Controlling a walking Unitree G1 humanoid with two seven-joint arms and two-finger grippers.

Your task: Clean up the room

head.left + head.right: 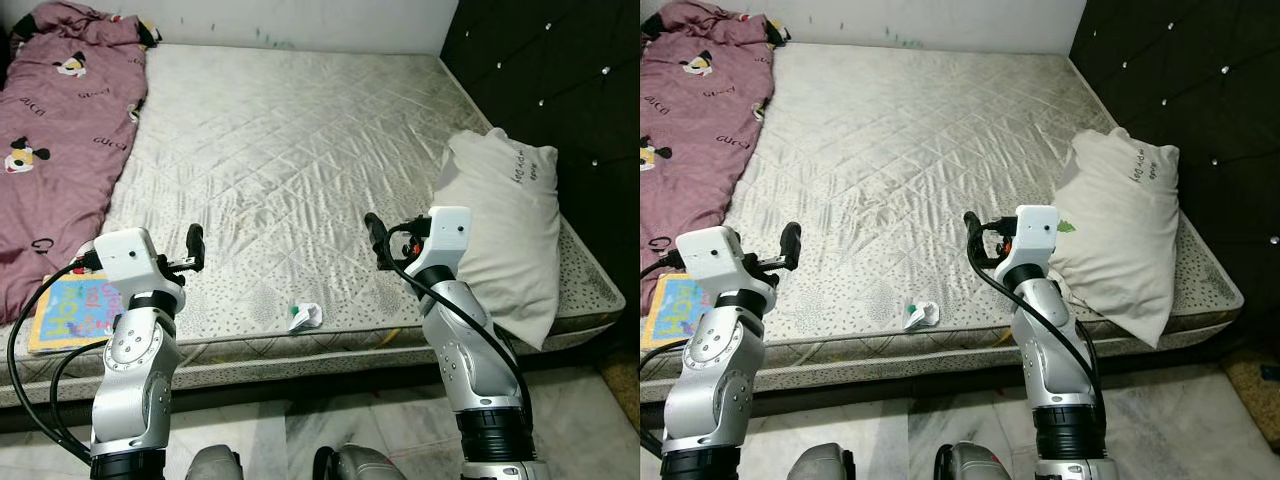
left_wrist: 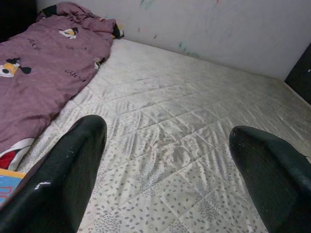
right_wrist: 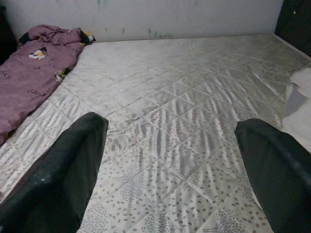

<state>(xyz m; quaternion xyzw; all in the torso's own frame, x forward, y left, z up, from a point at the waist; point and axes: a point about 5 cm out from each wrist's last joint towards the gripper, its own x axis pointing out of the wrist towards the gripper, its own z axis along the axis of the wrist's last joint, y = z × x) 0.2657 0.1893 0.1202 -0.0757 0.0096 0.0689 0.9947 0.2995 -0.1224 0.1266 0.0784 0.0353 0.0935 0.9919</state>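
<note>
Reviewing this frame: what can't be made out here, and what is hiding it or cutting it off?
- Small white and green scrap near the mattress edge: too small to identify.
- Colourful book: partly under the maroon blanket and behind the left arm.
- Pillow writing: too small to read.
- Blanket: cut by the left eye view's edge.

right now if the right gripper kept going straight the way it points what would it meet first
Probably just the quilted mattress. The right gripper, jaws open, points across bare bed toward the far wall; the pillow sits off to one side, though depth is hard to judge.
</note>
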